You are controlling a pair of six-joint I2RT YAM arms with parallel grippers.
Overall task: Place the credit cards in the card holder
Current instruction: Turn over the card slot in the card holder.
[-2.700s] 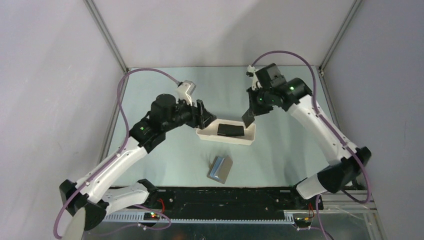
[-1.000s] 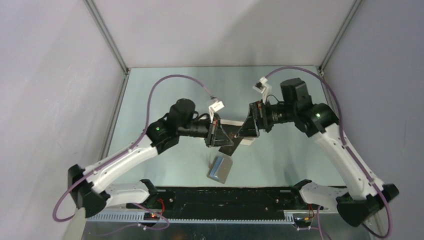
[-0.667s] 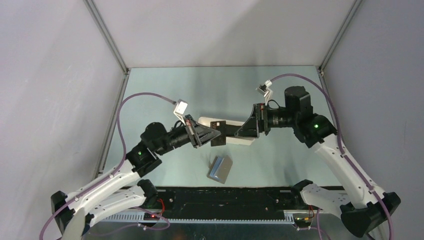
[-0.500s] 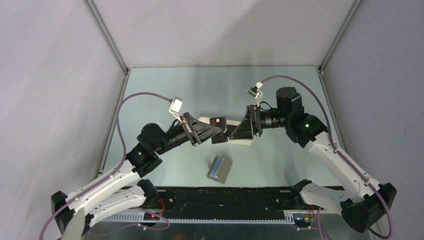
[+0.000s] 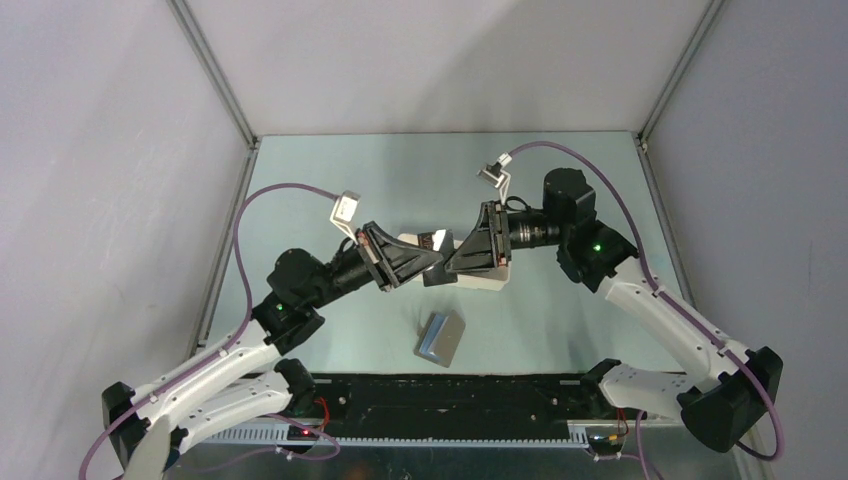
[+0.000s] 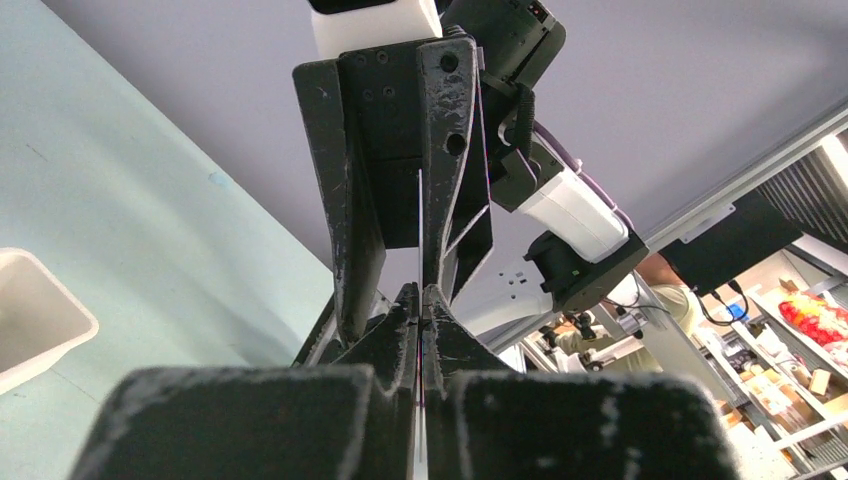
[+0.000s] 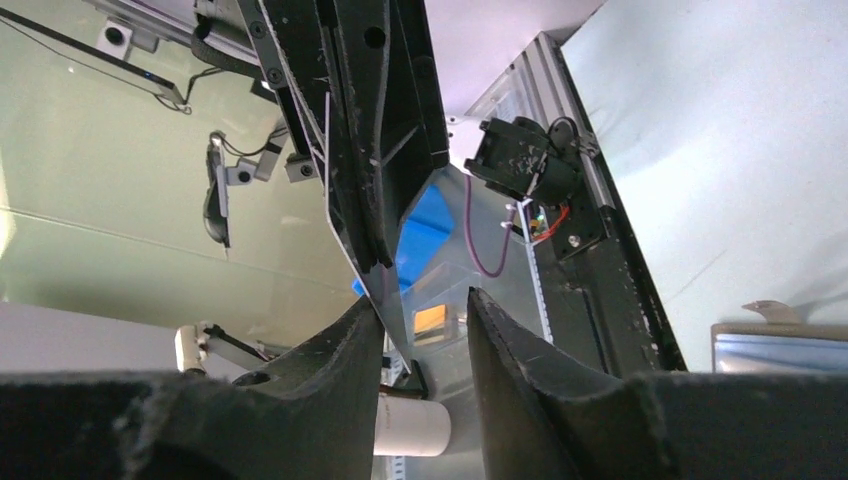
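A black credit card point(image 5: 437, 274) hangs in the air over the white tray, pinched by my left gripper point(image 5: 438, 260), which is shut on it. In the left wrist view the credit card point(image 6: 417, 215) shows edge-on as a thin line running up from the left gripper point(image 6: 421, 300). My right gripper point(image 5: 452, 264) faces it from the right. In the right wrist view the credit card point(image 7: 388, 292) lies between the right gripper's point(image 7: 424, 308) parted jaws, against the left finger and apart from the right one. The grey-brown card holder point(image 5: 440, 338) lies on the table near the front.
The long white tray point(image 5: 488, 282) sits under the two grippers, its corner point(image 6: 40, 312) also in the left wrist view. The card holder's silvery edge point(image 7: 780, 350) shows at the right. A black rail point(image 5: 450, 395) runs along the near table edge.
The left arm took a credit card from the right gripper in the air. The right gripper moved left around the card's free end, and its jaws are closing.
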